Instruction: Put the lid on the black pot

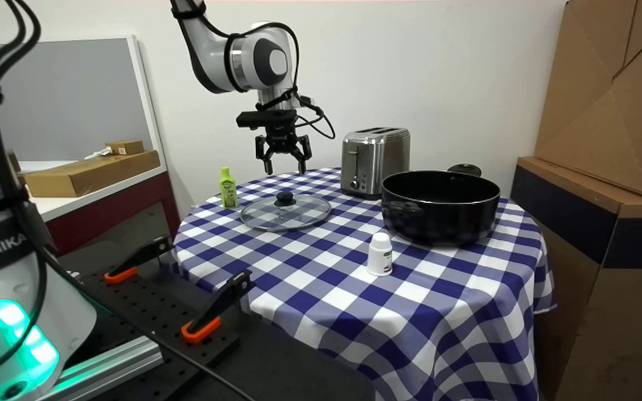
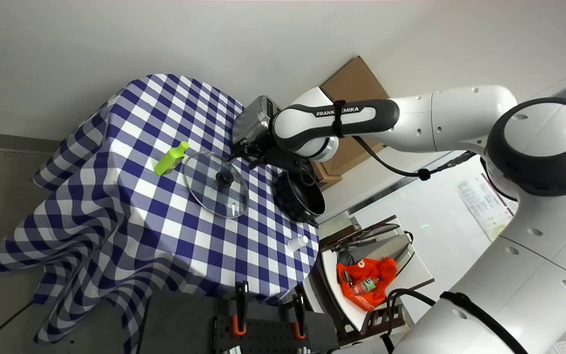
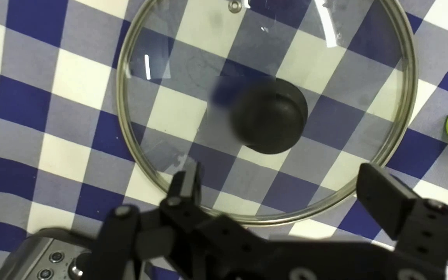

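One lid (image 1: 286,215): clear glass, metal-rimmed, flat on the checked tablecloth (image 1: 310,262), dark knob (image 3: 270,120) uppermost. One black pot (image 1: 441,220): uncovered, upright, well apart from the lid. One gripper (image 1: 285,168): fingers (image 3: 379,198) spread wide, nothing between them, raised above the tabletop.

Hazards, as judged: in the wrist view the fingers sit toward the lid's rim, not astride the knob, so going straight down could press on glass. An off-centre pinch on the rounded knob may let the lid tilt or slip.

One toaster (image 1: 375,164), near the pot: liable to be struck during a low carry. One white bottle (image 1: 380,256), upright near the pot: likely to topple if the lid swings wide.
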